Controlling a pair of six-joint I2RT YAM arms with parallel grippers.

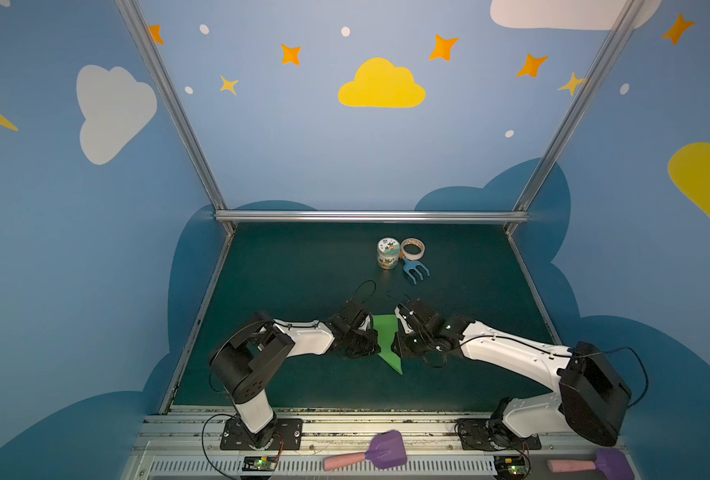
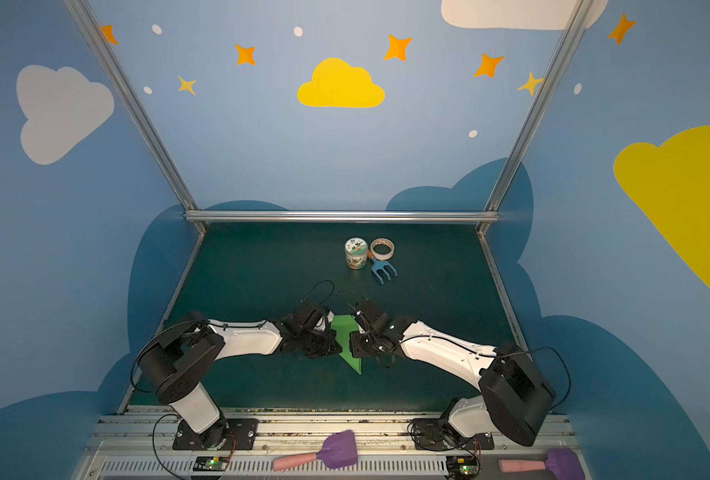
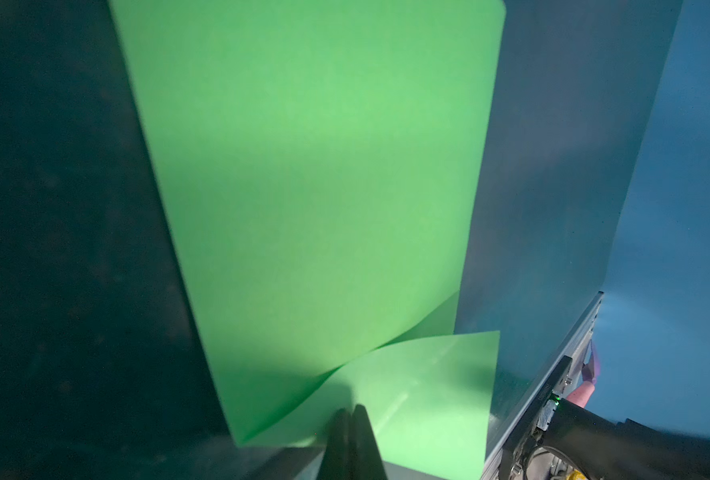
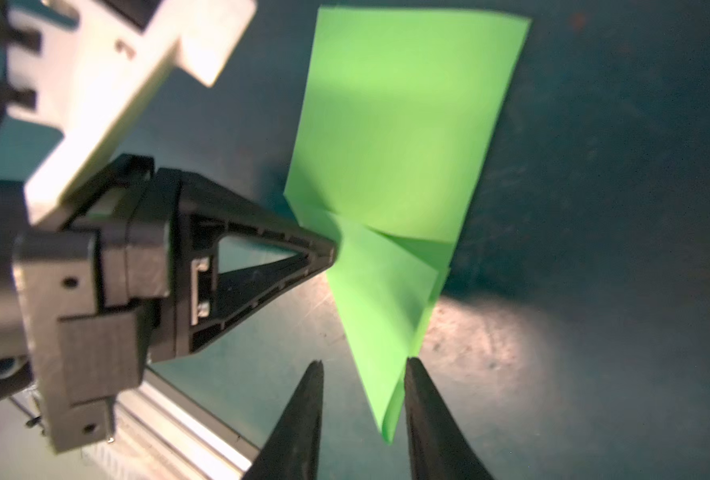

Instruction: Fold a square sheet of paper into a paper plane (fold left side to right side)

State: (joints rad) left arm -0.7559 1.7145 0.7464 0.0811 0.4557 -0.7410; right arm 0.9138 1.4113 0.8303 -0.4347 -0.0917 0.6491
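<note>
The square sheet of paper [image 1: 386, 337] [image 2: 345, 332] is bright green and lies creased into a narrow pointed shape at the middle of the dark green mat, between both arms. In the left wrist view the paper [image 3: 324, 187] has a flap folded across its near end. My left gripper [image 3: 351, 409] [image 1: 373, 338] [image 2: 333, 340] is shut, its tips resting on that flap. From the right wrist the paper [image 4: 399, 145] tapers to a point between the fingers of my open right gripper [image 4: 363, 361] [image 1: 395, 350] [image 2: 352, 345], against one finger. The left gripper's tip [image 4: 330, 249] touches the paper's edge.
At the back of the mat stand a small printed jar [image 1: 388, 253], a tape roll [image 1: 412, 248] and a blue toy rake [image 1: 415, 270]. Two purple shovels with pink handles [image 1: 370, 455] [image 1: 594, 464] lie on the front rail.
</note>
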